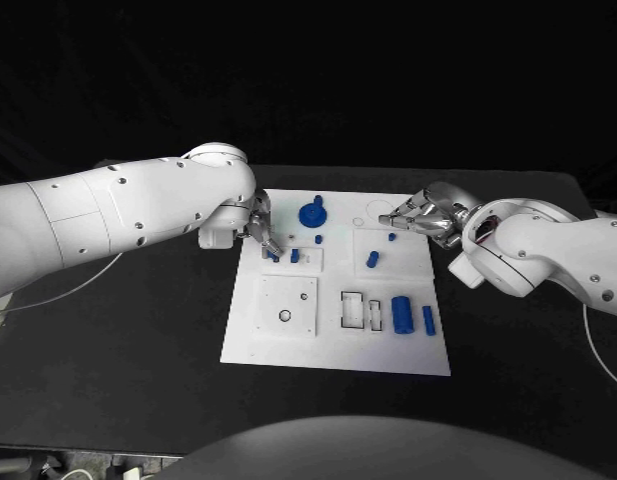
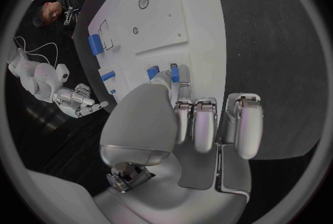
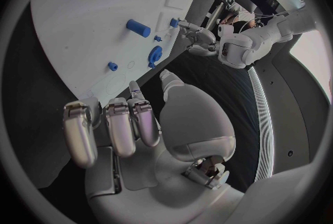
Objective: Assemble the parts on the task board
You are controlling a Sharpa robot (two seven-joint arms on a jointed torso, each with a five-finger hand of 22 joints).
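Note:
The white task board (image 1: 334, 330) lies in the middle of the black table. My left hand (image 1: 258, 228) reaches down at the board's far left part, where thumb and forefinger pinch a small upright blue peg (image 2: 175, 73); a second blue peg (image 2: 152, 72) stands just beside it. My right hand (image 1: 424, 218) hovers over the board's far right corner, its fingers (image 3: 134, 90) loosely curled with nothing between them. A blue gear-shaped part (image 1: 313, 213) sits at the far middle, between the two hands.
A short blue cylinder (image 1: 372, 259) and two tiny blue pegs (image 1: 390, 238) lie mid-board. A thick blue cylinder (image 1: 400, 311) and a slim one (image 1: 429, 319) sit near the front right, next to rectangular slots (image 1: 353, 309). A white cable (image 1: 63, 285) runs on the table at left.

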